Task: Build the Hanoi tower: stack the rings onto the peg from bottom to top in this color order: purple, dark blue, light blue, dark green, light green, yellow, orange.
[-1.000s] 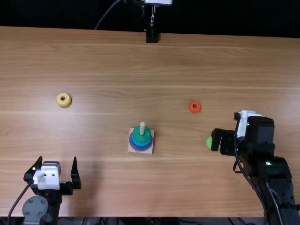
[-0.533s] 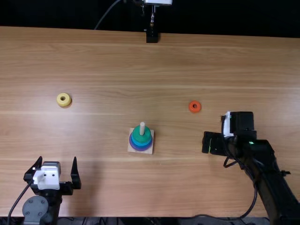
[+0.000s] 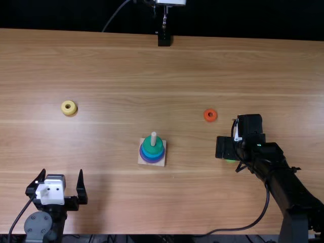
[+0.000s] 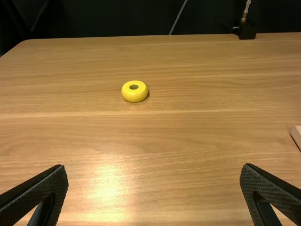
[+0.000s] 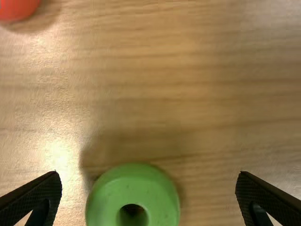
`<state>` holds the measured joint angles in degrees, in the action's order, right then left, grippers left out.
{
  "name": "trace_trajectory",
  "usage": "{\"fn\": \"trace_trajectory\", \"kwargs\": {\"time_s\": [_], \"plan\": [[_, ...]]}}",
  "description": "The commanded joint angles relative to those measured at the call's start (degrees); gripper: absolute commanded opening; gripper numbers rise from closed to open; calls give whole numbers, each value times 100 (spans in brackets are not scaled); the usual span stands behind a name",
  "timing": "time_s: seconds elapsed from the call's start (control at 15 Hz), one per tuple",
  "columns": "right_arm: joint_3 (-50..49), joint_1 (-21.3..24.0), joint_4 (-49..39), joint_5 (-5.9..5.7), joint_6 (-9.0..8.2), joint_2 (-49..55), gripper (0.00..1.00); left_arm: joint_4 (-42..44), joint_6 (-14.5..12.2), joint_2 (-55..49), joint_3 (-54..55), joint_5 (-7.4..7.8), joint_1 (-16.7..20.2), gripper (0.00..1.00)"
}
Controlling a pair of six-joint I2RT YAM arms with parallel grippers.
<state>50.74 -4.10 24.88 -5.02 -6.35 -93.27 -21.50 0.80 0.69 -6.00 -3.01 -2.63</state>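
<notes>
Purple, blue and dark green rings are stacked on the peg of a square wooden base. My right gripper is over the light green ring, mostly covering it. In the right wrist view the light green ring lies between the spread fingers of my right gripper. The orange ring lies beyond that gripper. At the far left is the yellow ring, also the yellow ring in the left wrist view. My left gripper, and left gripper close up, stands open.
The wooden table spreads between the arms. A black stand is at its far edge. The right arm's cable curves over the near right part of the table.
The right gripper has moved left in the top view, over the light green ring, while its forearm has swung round. The left arm and the peg base have stayed put.
</notes>
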Motion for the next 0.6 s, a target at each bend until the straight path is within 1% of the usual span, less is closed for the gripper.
{"fn": "trace_trajectory", "kwargs": {"time_s": [0.0, 0.2, 0.33, 0.53], "plan": [[191, -74, -14, -216, -82, -77, 100, -455, -48, -69, 600, -37, -27, 100], [182, -91, -4, -216, -93, -200, 100, -455, -48, -69, 600, -37, -27, 100], [173, -205, 7, -216, -103, -217, 100, -455, -48, -69, 600, -37, -27, 100], [173, -249, 49, -216, -103, -270, 100, -455, -48, -69, 600, -37, -27, 100]]}}
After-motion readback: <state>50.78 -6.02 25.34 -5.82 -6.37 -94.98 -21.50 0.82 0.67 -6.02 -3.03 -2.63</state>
